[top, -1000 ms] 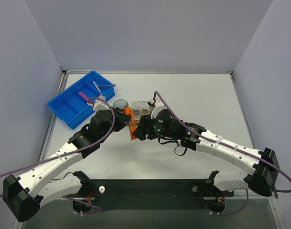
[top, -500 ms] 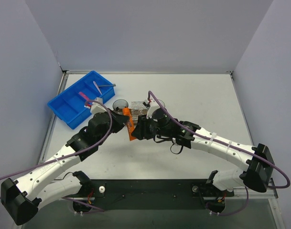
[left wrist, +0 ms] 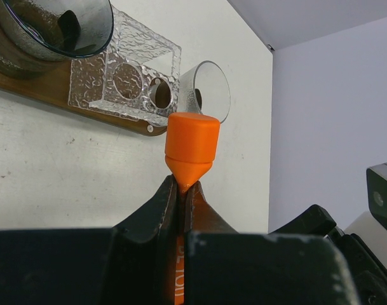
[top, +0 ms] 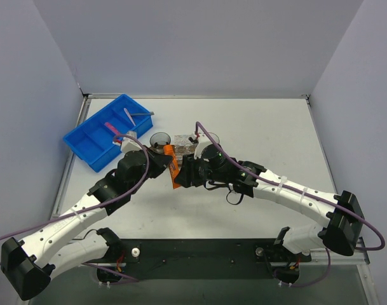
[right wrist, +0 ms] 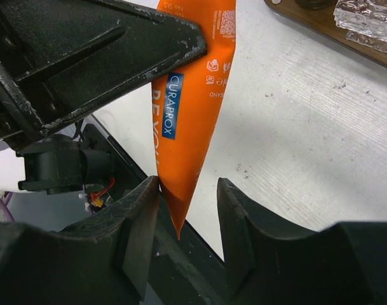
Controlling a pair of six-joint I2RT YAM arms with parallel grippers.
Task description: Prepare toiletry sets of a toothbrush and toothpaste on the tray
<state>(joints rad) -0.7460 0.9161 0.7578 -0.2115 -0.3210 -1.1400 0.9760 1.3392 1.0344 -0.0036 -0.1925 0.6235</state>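
Observation:
The orange toothpaste point(top: 173, 166) tube hangs above the table between both arms. My left gripper point(left wrist: 181, 190) is shut on its neck just below the orange cap point(left wrist: 192, 143). The tube's flat tail point(right wrist: 190, 108) dips between the fingers of my right gripper point(right wrist: 188, 184), which is open: one finger point(right wrist: 142, 210) touches the tube, the other stands apart. The dark-brown tray point(left wrist: 40, 92) lies just beyond, carrying glassware. A pink toothbrush point(top: 110, 128) and a lavender one point(top: 128, 115) lie in the blue bin point(top: 91, 147).
On the tray stand a dark glass cup point(left wrist: 53, 25), a clear textured block holder point(left wrist: 126, 79) and a second glass point(left wrist: 209, 89). The bin sits at the back left. White walls close the table's back and sides.
My right arm has slid a little left toward the tube and its jaws have narrowed around the tail. The left gripper has kept its hold on the tube.

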